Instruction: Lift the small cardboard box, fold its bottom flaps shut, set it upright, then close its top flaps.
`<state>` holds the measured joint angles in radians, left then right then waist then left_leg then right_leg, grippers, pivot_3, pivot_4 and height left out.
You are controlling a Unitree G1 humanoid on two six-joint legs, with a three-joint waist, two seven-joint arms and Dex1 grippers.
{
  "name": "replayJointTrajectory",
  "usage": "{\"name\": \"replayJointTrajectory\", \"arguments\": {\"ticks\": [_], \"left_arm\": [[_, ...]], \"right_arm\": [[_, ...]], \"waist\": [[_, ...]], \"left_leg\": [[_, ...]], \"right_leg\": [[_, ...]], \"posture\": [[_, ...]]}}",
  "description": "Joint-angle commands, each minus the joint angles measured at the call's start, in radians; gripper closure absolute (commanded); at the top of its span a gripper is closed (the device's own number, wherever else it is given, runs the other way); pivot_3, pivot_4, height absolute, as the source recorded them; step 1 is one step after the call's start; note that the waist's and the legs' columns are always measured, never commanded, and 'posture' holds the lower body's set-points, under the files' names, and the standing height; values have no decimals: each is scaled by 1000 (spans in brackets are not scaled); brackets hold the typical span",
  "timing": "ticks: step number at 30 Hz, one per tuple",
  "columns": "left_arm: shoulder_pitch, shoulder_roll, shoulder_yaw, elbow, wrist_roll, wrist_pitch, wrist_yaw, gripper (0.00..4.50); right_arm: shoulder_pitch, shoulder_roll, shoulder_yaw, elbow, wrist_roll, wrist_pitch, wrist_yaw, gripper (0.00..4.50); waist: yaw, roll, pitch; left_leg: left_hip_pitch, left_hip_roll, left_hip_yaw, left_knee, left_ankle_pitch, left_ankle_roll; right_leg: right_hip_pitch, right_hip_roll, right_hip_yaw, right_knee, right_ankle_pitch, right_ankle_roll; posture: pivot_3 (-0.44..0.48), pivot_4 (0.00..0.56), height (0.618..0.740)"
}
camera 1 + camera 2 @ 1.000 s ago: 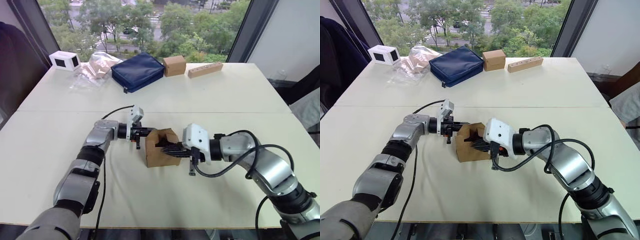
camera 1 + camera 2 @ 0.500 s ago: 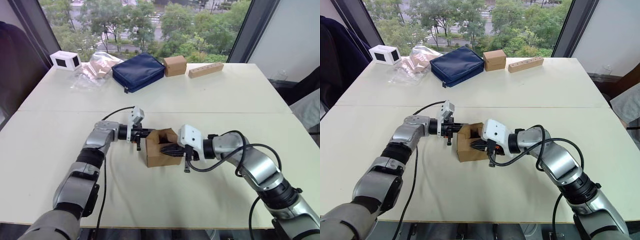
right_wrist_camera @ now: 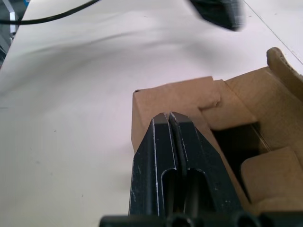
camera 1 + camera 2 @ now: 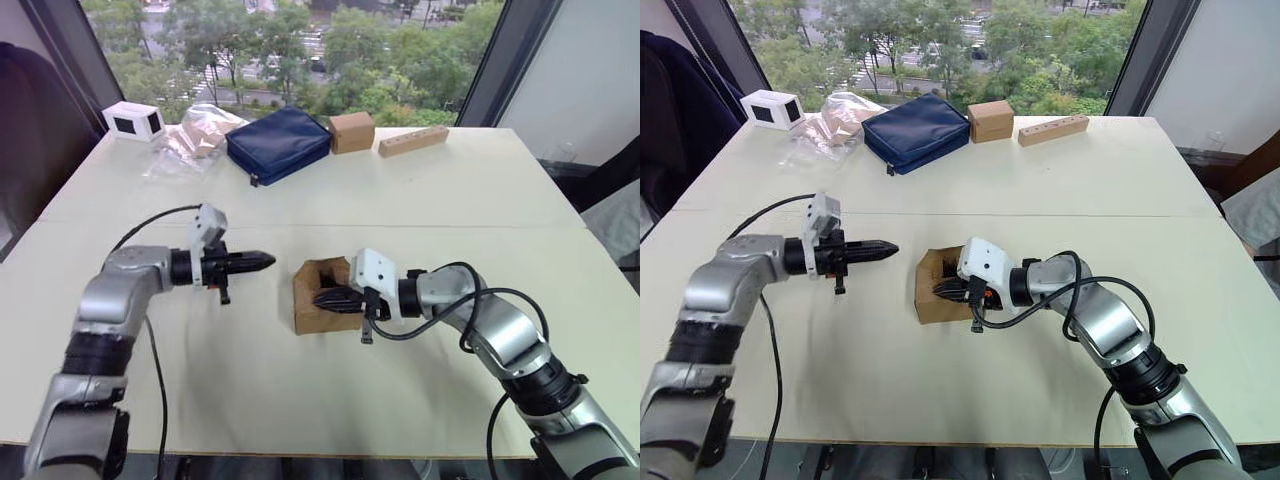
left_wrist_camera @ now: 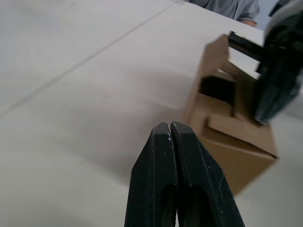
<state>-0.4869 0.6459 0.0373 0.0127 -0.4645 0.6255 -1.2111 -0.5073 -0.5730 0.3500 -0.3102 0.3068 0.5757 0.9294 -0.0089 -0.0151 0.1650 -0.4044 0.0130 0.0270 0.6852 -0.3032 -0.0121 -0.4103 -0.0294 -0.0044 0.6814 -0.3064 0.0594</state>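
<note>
Cardboard box (image 4: 320,300) upright, right hand (image 4: 322,299) closed over its top, left hand (image 4: 262,262) closed, apart

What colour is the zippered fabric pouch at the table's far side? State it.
Dark navy blue; the zippered fabric pouch shows best in the right eye view.

The left end effector (image 4: 262,262) has been drawn back to the left, away from the small cardboard box (image 4: 322,296); before, its tip was touching the box's left wall, and now a clear gap of bare surface (image 4: 280,360) is seen between them, with its fingers pressed together. The right end effector (image 4: 328,298) has been pushed a little further left, over the open top of the box, also with fingers closed.
</note>
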Motion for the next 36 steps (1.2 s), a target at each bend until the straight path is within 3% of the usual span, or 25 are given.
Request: {"name": "replayJointTrajectory", "arguments": {"ticks": [1,5,18,24,28,31,36], "left_arm": [[91,26,33,-285,-135,142,53,4447],[131,7,13,-338,-174,181,101,4447],[144,-33,-144,-238,-63,36,123,4447],[128,-53,-151,-183,-58,4,124,4447],[121,-63,-155,-175,-54,-5,128,4447],[126,-68,-158,-185,-62,-2,130,4447],[137,-71,-145,-203,-71,-4,144,4447]], "right_arm": [[-7,10,-9,13,-12,-34,10,4500],[-12,21,-7,26,-16,-40,14,4500],[-11,32,-59,15,11,-38,18,4500],[-79,65,-222,-39,209,80,13,4500],[-183,104,-306,36,259,142,-65,4500],[-209,103,-279,84,209,121,-81,4500],[-204,58,-87,146,13,56,-78,4500]], "waist": [[-5,0,0],[-4,0,0],[-4,0,0],[-4,0,0],[-4,0,0],[-3,0,0],[-6,1,0]], "left_leg": [[0,0,0,0,0,0],[1,0,0,0,0,-1],[5,0,0,-2,0,-1],[5,0,0,-2,0,-1],[6,0,0,-2,0,-1],[6,0,0,-2,0,-1],[6,0,1,-2,0,0]], "right_leg": [[0,0,0,0,0,0],[0,0,0,0,0,0],[4,1,0,0,0,0],[4,0,0,0,0,0],[4,0,0,0,0,0],[5,0,0,0,0,0],[5,0,0,0,0,0]], "posture": [[0,150,740],[0,150,740],[0,150,740],[0,150,740],[0,150,740],[0,150,740],[0,150,740]]}}
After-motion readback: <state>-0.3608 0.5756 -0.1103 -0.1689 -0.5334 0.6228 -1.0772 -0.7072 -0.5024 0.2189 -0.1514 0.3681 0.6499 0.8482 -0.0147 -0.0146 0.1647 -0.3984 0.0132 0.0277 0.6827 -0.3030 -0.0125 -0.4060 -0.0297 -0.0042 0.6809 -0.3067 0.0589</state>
